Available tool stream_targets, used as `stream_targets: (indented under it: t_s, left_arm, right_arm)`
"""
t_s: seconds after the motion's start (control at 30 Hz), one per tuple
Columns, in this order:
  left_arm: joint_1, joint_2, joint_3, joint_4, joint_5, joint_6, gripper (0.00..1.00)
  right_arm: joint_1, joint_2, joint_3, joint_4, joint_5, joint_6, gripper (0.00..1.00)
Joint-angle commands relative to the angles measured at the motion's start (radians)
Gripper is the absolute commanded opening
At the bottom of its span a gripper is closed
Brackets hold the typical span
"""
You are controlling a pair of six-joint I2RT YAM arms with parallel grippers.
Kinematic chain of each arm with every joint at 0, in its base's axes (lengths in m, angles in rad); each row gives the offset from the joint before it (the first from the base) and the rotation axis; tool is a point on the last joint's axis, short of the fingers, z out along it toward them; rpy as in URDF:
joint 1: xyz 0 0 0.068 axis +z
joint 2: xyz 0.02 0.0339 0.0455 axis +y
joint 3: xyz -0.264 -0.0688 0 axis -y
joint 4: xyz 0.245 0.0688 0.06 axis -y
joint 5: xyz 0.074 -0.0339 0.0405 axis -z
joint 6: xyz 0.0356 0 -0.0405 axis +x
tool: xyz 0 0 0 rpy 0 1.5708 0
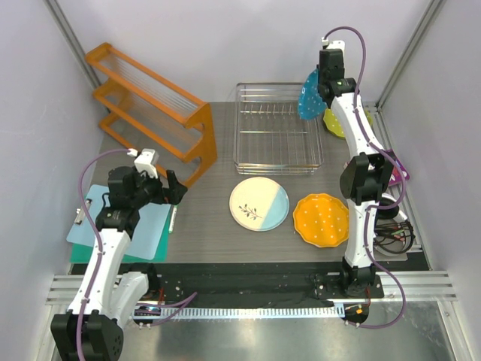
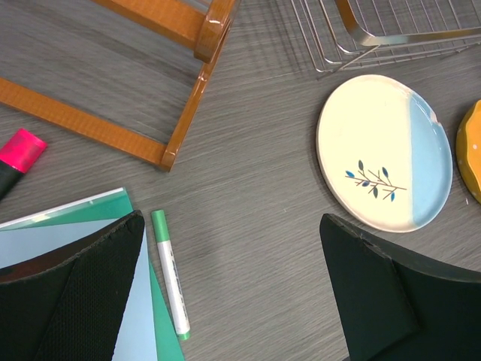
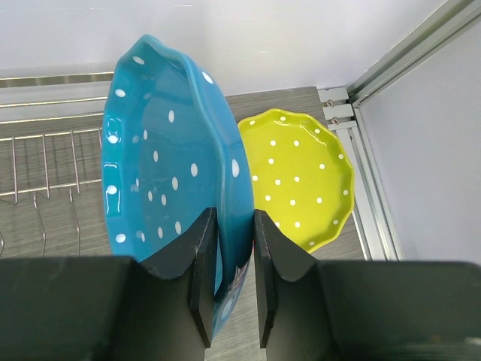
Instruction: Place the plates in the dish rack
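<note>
Blue plate (image 3: 165,173): stands on edge, pinched at its upper rim between the two fingers of the right gripper (image 3: 234,218), which is closed on it; white-dotted face turned to the gripper's left.
Dish rack (image 1: 235,128): silver wire basket just to the left of the right gripper and below the raised plate (no plate sits inside it).
Lime-green plate (image 3: 301,180): lies flat on the table just to the right of the right gripper, beside the held plate.
Cream and light-blue plate (image 2: 383,150): flat on the table ahead and to the right of the left gripper (image 2: 231,226), leaf sprig facing up, just short of the rack.
Orange plate (image 1: 321,219): flat, just beside the cream one, on the side away from the left gripper.
Left gripper: jaws spread wide, holding nothing, hanging above the table.
Green marker (image 2: 169,271): lies under the left gripper, near its left finger, at the edge of light-blue and green sheets (image 2: 75,218).
Orange slatted shelf (image 2: 188,113): ahead and left of the left gripper.
</note>
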State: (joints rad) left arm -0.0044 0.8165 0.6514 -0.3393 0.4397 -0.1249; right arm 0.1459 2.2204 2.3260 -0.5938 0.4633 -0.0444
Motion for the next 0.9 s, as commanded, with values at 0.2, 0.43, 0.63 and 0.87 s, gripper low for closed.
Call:
stream_targets:
  t_s: [0.2,0.43,0.63,0.87]
  left_arm:
    - [-0.002,-0.005,-0.030,0.071,0.033,-0.016,0.99]
    - [-0.002,0.013,-0.035,0.095,0.045,-0.025,0.99]
    - [-0.002,0.036,-0.018,0.108,0.044,-0.033,0.99]
    - [-0.002,-0.011,-0.025,0.099,0.033,-0.053,1.00]
  right_arm:
    - [-0.012,-0.108,0.000,0.040,0.052,-0.057,0.01]
    - [-0.014,-0.128,-0.005,0.043,0.029,-0.069,0.01]
    - [0.035,-0.104,-0.022,0.038,0.044,-0.084,0.01]
    - [0.099,-0.012,0.042,0.000,0.152,-0.101,0.01]
